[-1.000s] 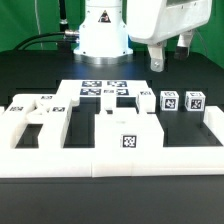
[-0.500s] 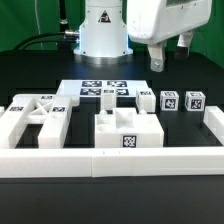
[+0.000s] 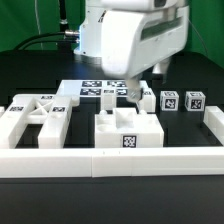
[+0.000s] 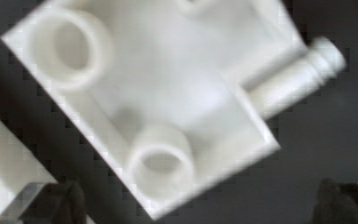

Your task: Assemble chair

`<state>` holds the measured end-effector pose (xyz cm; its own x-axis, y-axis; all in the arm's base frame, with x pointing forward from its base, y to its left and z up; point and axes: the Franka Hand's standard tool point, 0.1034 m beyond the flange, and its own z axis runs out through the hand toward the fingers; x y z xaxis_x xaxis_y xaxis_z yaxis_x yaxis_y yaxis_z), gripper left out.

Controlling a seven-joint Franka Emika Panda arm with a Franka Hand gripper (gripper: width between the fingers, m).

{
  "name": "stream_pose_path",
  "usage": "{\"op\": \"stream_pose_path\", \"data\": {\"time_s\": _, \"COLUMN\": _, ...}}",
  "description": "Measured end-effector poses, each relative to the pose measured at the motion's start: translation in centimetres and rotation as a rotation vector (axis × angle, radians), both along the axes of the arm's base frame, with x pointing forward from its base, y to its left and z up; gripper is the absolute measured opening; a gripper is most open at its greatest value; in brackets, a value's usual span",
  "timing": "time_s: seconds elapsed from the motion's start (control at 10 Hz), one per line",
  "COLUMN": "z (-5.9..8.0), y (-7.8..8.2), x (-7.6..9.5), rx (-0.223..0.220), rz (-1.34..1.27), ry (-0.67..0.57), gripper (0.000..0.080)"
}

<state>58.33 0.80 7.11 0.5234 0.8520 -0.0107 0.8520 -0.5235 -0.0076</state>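
The chair's white parts lie loose on the black table in the exterior view: a frame piece [image 3: 35,115] at the left, a blocky piece [image 3: 127,131] with a tag in the middle, and two small tagged blocks [image 3: 168,101] [image 3: 194,100] at the right. My gripper [image 3: 140,88] hangs low over the back of the middle group, both fingers [image 3: 133,93] showing. In the wrist view, a blurred white part [image 4: 158,95] with two round sockets and a peg [image 4: 297,80] lies below the gripper [image 4: 194,210]. Its fingertips [image 4: 30,205] stand wide apart and hold nothing.
The marker board [image 3: 100,90] lies flat behind the parts, partly covered by the hand. A long low white border wall [image 3: 110,161] runs along the front and turns up the exterior view's right side [image 3: 212,122]. The robot base [image 3: 90,35] and cables stand at the back.
The hand has swung from the upper right of the exterior view toward the centre and come down over the parts near the marker board. Jaws stayed open. No part has moved.
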Motion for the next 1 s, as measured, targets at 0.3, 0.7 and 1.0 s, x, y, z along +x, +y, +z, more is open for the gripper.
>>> {"op": "stream_pose_path", "data": {"time_s": 0.3, "z": -0.2, "y": -0.6, "x": 0.3, "rx": 0.001, "rz": -0.016, "ry": -0.001, "gripper": 0.0650}}
{"op": "stream_pose_path", "data": {"time_s": 0.7, "z": -0.4, "y": -0.3, "x": 0.2, "rx": 0.007, "rz": -0.282, "ry": 0.002, "gripper": 0.0650}}
{"op": "stream_pose_path", "data": {"time_s": 1.0, "z": -2.2, "y": 0.5, "x": 0.7, "rx": 0.015, "rz": -0.445, "ry": -0.019, "gripper": 0.0650}}
